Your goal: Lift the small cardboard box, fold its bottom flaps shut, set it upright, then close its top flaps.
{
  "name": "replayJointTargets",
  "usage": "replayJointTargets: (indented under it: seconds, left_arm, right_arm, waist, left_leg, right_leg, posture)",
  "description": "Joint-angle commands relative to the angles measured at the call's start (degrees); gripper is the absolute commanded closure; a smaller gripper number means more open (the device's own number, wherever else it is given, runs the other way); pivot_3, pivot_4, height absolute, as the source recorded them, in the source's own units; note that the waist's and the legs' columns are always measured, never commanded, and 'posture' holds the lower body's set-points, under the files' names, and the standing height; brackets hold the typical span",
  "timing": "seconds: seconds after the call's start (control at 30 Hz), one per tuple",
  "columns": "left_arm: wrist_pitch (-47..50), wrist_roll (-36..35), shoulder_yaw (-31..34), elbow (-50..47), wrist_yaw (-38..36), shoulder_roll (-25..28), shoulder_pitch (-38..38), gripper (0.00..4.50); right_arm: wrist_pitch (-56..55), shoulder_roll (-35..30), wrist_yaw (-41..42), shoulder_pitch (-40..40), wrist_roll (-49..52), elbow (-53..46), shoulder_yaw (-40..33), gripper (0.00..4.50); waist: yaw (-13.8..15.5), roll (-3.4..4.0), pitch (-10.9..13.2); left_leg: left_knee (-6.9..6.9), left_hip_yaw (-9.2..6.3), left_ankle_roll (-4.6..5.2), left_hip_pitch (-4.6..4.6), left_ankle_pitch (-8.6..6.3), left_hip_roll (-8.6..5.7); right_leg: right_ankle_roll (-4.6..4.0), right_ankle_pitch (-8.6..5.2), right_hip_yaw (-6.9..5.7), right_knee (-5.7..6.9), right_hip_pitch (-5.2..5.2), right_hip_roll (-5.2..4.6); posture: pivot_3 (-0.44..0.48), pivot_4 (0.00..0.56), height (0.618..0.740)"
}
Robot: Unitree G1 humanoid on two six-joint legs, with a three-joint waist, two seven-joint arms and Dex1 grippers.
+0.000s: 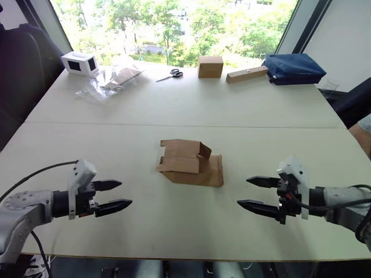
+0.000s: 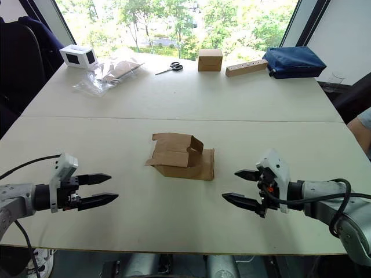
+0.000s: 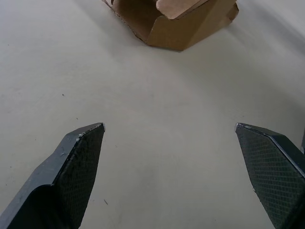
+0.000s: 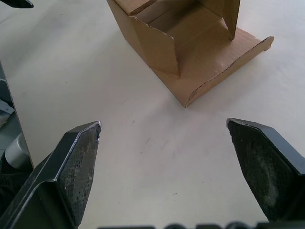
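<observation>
Far edge of table, well clear of the work area: white box with dark windows at far left, crumpled clear plastic bag beside it, scissors, tan cube box, wooden block with a row of holes, blue pouch at far right. A person's arm shows at the right edge. Nothing sits between either gripper and the target.

Plastic bag holds something brownish, can't tell what. Cardboard box is open and looks empty in the right wrist view.

Box lies on its side mid-table, partly collapsed, flaps splayed open, one long panel flat on the table toward the robot's right. Untouched.

Left gripper hovers low over the table near the front edge, fingers spread wide, pointing inward at the box; box is ahead of the tips, apart. Right gripper mirrors it from the right, fingers also spread wide, empty; box's open end faces it, near but not touching. Box sits roughly between the two grippers, slightly further from the robot.
</observation>
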Motion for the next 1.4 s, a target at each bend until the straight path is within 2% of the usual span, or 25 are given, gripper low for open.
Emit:
replayJointTargets:
  seconds: [0.03,0.17,0.3,0.53,0.67,0.8,0.93,1.03,1.23,1.33,1.4]
  left_arm:
    - [-0.24,-0.9,1.32,-1.06,-0.08,0.24,-0.37,0.0]
    - [-0.38,-0.47,1.44,-0.88,0.62,0.41,-1.0,0.0]
    - [-3.79,3.33,0.37,0.11,2.45,0.09,-1.68,0.0]
    - [-1.53,0.45,1.32,1.4,1.67,-0.07,-3.54,0.0]
    - [0.72,1.06,1.65,1.18,4.55,1.07,-5.03,0.0]
    - [7.81,-3.12,1.36,2.82,3.16,4.45,-11.72,0.0]
    - [19.79,-7.7,-3.72,7.57,1.37,7.65,-23.81,0.0]
    - [27.8,-10.14,-8.24,12.13,0.16,6.95,-33.26,0.0]
    - [34.1,-8.37,-17.79,21.41,-2.06,2.86,-44.5,0.0]
    - [37.81,-6.81,-26.42,29.96,-6.83,-1.87,-51.93,0.0]
    - [36.83,-4.62,-27.75,38.32,-7.02,-6.64,-56.1,0.0]
  right_arm:
    - [-1.35,-0.38,0.28,-0.15,0.14,-0.61,-0.78,0.05]
    - [0.96,-1.3,2.08,-0.3,2.86,-0.21,-1.06,0.05]
    - [0.23,-1.32,1.35,-1.38,1.55,0.21,-0.29,0.05]
    - [-0.08,-0.86,2.42,-2.76,2.59,1.3,-0.05,0.05]
    - [-0.72,-1.86,2.2,-3.09,0.8,1.35,0.05,0.05]
    - [1.33,-2.75,1.82,-3.98,2.98,0.77,-1.84,0.05]
    - [1.29,-1.05,-2.3,-7.03,3.78,-0.61,-2.67,0.05]
    - [3.33,-2.58,-2.56,-8.38,5.54,-2.58,-2.17,0.05]
    - [1.49,-5.95,-2.51,-8.94,2.89,-6.22,-1.16,0.05]
    - [2.53,-6.62,-5.46,-10.85,3.46,-10.06,-1.34,0.05]
    - [3.84,-6.43,-7.65,-11.42,4.54,-12.8,-1.39,0.05]
  waist:
    - [0.0,0.0,0.0]
    - [0.01,0.0,0.0]
    - [0.02,-0.02,-0.01]
    - [0.0,-0.02,-0.01]
    - [0.06,-0.02,-0.01]
    - [0.22,-0.08,-0.01]
    - [0.19,-0.08,-0.01]
    - [0.16,-0.09,-0.01]
    - [0.05,-0.13,0.0]
    - [0.22,-0.16,0.0]
    - [0.52,-0.2,0.01]
  left_leg:
    - [0.0,0.0,0.0,0.0,0.0,0.0]
    - [0.01,0.0,0.0,0.01,0.0,0.0]
    - [0.02,0.0,0.0,0.08,0.0,0.0]
    - [0.01,0.0,0.0,0.2,0.0,0.01]
    - [0.02,0.0,0.0,0.25,0.0,0.0]
    - [0.01,-0.02,0.0,0.47,0.0,0.0]
    - [0.01,-0.02,0.0,0.56,0.0,-0.01]
    - [0.01,-0.02,0.0,0.59,0.0,-0.03]
    - [0.01,-0.03,0.0,0.59,0.01,-0.08]
    - [0.04,-0.03,-0.01,0.6,0.02,-0.16]
    - [0.05,-0.05,-0.01,0.59,0.02,-0.17]
  right_leg:
    - [0.0,0.0,0.0,0.0,0.0,0.0]
    - [0.0,0.0,0.0,0.0,0.02,0.01]
    - [0.01,0.01,0.0,0.02,0.09,0.01]
    - [0.02,0.01,0.01,0.04,0.18,0.03]
    - [0.12,0.07,0.01,0.05,0.25,0.02]
    - [0.04,0.02,0.0,0.04,0.46,0.03]
    - [0.1,0.05,0.01,0.06,0.55,0.05]
    - [0.21,0.11,0.02,0.07,0.58,0.07]
    - [0.26,0.11,0.02,0.13,0.59,0.08]
    - [0.26,0.11,0.02,0.14,0.6,0.13]
    - [0.26,0.1,0.02,0.14,0.61,0.13]
  posture:
    - [0.0,0.15,0.74]
    - [0.0,0.15,0.74]
    - [0.0,0.15,0.74]
    - [0.0,0.15,0.74]
    - [0.0,0.15,0.74]
    - [0.0,0.15,0.74]
    - [0.0,0.15,0.74]
    - [0.0,0.15,0.74]
    - [0.0,0.15,0.74]
    - [0.0,0.15,0.74]
    - [0.0,0.15,0.74]
